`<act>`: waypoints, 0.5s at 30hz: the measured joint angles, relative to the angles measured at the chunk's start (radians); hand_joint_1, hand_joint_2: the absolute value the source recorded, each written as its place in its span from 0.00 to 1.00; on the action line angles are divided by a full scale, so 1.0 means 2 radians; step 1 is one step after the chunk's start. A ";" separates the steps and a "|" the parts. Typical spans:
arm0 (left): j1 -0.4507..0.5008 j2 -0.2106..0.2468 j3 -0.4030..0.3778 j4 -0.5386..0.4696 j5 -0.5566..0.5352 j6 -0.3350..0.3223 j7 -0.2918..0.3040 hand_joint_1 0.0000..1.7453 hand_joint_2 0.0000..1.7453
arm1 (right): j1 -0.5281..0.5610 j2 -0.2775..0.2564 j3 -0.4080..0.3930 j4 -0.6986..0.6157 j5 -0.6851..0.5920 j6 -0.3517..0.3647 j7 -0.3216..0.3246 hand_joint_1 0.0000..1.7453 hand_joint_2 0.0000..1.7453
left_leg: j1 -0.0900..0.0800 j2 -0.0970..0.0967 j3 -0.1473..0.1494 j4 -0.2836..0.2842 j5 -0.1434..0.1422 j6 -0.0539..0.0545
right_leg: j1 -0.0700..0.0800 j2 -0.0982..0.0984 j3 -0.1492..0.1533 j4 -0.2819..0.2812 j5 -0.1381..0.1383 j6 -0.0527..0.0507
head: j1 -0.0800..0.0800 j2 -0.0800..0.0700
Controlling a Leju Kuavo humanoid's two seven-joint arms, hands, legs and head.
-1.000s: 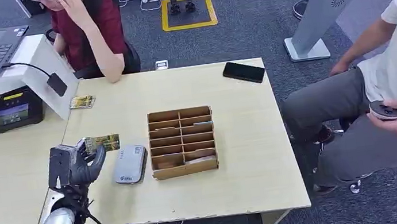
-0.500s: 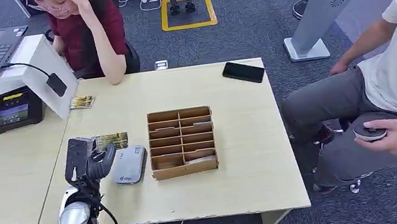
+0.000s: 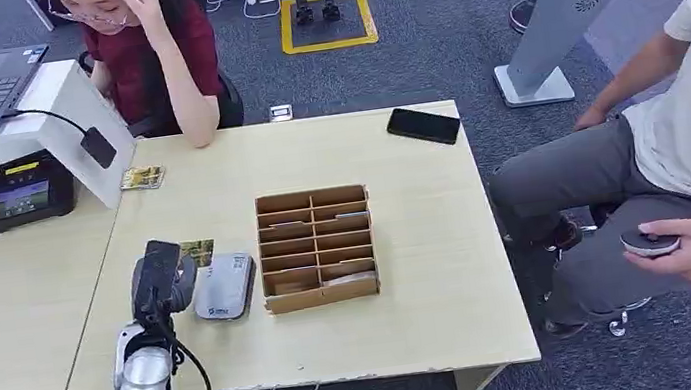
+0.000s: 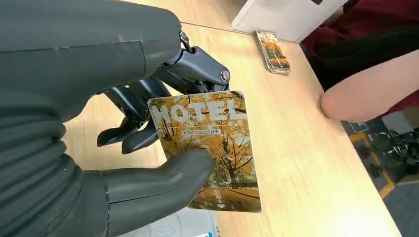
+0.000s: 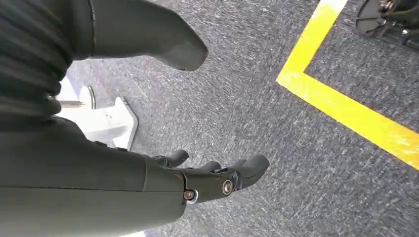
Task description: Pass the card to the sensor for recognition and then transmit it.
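Left hand (image 3: 163, 279) pinches hotel card (image 4: 207, 143) between thumb and fingers, just beside grey sensor (image 3: 224, 286) on tabletop (image 3: 418, 317).

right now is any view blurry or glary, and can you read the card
Head view: sharp, evenly lit, soft shadows; the card is too small to read. Left wrist view: card crisp, "HOTEL" legible, smaller print not; the left hand holds it. Right wrist view: carpet slightly soft, no glare.
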 joint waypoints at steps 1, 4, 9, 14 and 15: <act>-0.001 0.001 0.002 0.003 0.000 0.000 0.000 1.00 1.00 | 0.000 0.000 0.000 0.000 0.000 0.001 0.000 0.00 1.00 | 0.000 0.000 0.000 0.000 0.000 0.000 | 0.000 0.000 0.000 0.000 0.000 0.000 | 0.000 0.000; -0.001 0.004 0.006 0.009 0.000 0.000 0.000 1.00 1.00 | 0.000 0.000 0.000 0.000 0.001 0.001 0.001 0.00 1.00 | 0.000 0.000 0.000 0.000 0.000 0.000 | 0.000 0.000 0.000 0.000 0.000 0.000 | 0.000 0.000; -0.001 0.004 0.010 0.014 -0.010 0.000 0.000 1.00 1.00 | 0.000 0.000 -0.001 0.000 0.001 0.002 0.002 0.00 1.00 | 0.000 0.000 0.000 0.000 0.000 0.000 | 0.000 0.000 0.000 0.000 0.000 0.000 | 0.000 0.000; 0.001 0.005 0.012 0.018 -0.037 -0.019 0.000 1.00 1.00 | 0.000 0.000 -0.002 0.000 0.005 0.001 -0.004 0.00 1.00 | 0.000 0.000 0.000 0.000 0.000 0.000 | 0.000 0.000 0.000 0.000 0.000 0.000 | 0.000 0.000; 0.002 0.006 0.013 0.019 -0.037 -0.029 0.000 1.00 1.00 | 0.000 0.000 -0.002 0.000 0.005 0.000 -0.006 0.00 1.00 | 0.000 0.000 0.000 0.000 0.000 0.000 | 0.000 0.000 0.000 0.000 0.000 0.000 | 0.000 0.000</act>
